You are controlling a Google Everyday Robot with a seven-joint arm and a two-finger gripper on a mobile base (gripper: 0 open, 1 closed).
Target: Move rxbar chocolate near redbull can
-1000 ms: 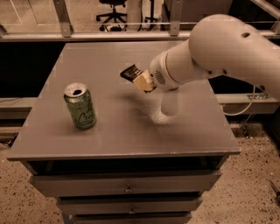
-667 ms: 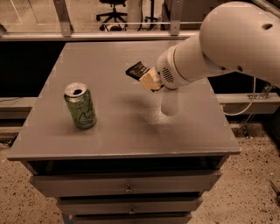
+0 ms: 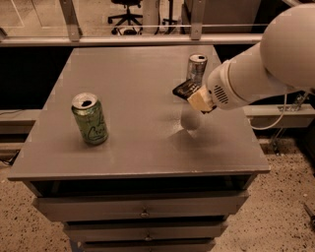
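The rxbar chocolate [image 3: 185, 89] is a small dark flat bar held in the air, just left of and below the redbull can [image 3: 197, 68]. The can is slim and silver-grey and stands upright at the right rear of the grey table [image 3: 133, 142]. My gripper [image 3: 193, 96] is at the end of the big white arm coming in from the right. It is shut on the bar above the table's right half. The can's lower part is hidden behind the bar and the gripper.
A wider green can [image 3: 90, 118] stands upright on the left front of the table. Drawers [image 3: 142, 211] sit under the tabletop. A rail and glass barrier [image 3: 147, 39] runs behind the table. An office chair base [image 3: 127, 15] is beyond it.
The arm has moved to the right with the bar, uncovering the redbull can. The bar now hangs close to the can. The green can has not moved.
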